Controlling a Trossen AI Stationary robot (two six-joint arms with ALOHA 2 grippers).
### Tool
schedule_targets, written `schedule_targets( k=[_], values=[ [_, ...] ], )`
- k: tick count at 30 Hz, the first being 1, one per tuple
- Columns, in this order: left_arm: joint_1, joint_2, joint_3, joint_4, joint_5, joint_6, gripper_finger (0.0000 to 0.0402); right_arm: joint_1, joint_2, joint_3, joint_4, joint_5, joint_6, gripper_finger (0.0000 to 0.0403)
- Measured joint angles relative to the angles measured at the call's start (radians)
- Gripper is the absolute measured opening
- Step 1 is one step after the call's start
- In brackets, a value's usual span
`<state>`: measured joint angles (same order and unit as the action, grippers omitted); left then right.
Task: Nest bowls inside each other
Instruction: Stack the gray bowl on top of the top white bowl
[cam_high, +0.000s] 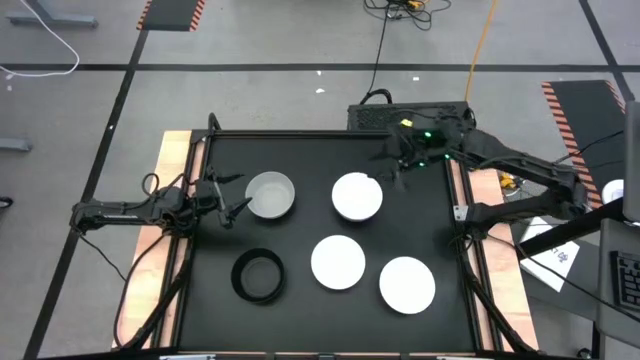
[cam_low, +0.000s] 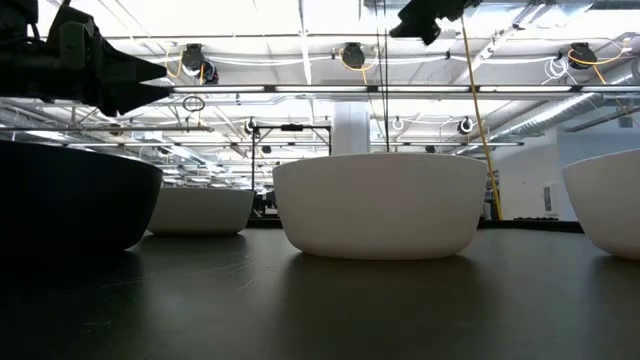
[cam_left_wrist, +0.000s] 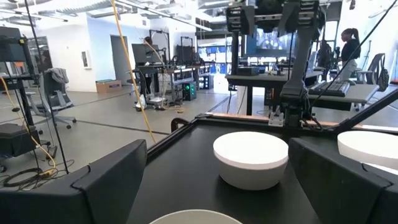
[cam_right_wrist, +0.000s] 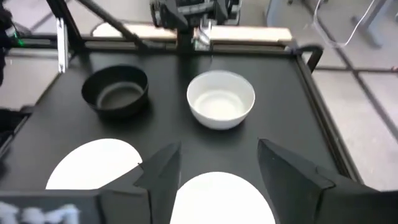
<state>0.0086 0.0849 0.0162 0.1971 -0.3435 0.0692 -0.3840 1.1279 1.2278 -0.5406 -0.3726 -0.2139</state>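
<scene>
Five bowls stand on their bases on the black table. A pale bowl (cam_high: 270, 195) stands left of middle, with a white bowl (cam_high: 357, 196) to its right. Two more white bowls (cam_high: 338, 262) (cam_high: 407, 284) stand nearer, and a black bowl (cam_high: 258, 275) is near left. A sixth bowl does not show apart. My left gripper (cam_high: 238, 193) is open and level, just left of the pale bowl, whose rim (cam_left_wrist: 196, 216) shows between its fingers. My right gripper (cam_high: 385, 172) is open and hangs by the right edge of the far white bowl (cam_right_wrist: 221, 199).
The table has a raised rim (cam_high: 330, 133) with wooden strips along both sides. A dark box with cables (cam_high: 405, 115) sits past the far edge. Bare table lies along the far strip and the near left corner. People stand at desks in the room beyond.
</scene>
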Motion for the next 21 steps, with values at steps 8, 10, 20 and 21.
schedule_targets(
  k=[8, 10, 20, 21],
  values=[
    [0.0, 0.0, 0.0, 0.007, -0.007, -0.018, 0.0395, 0.0, -0.196, -0.16, 0.071, 0.0, 0.018, 0.0067],
    [0.0, 0.0, 0.0, 0.014, -0.008, -0.021, 0.0395, 0.0, -0.239, -0.192, 0.071, 0.0, 0.018, 0.0024],
    [0.0, 0.0, 0.0, 0.016, -0.008, -0.023, 0.0395, 0.0, -0.386, -0.347, 0.115, 0.001, 0.08, 0.0002],
    [0.0, 0.0, 0.0, 0.016, -0.008, -0.024, 0.0395, 0.0, -0.399, -0.363, 0.115, 0.001, 0.087, 0.0002]
  ],
)
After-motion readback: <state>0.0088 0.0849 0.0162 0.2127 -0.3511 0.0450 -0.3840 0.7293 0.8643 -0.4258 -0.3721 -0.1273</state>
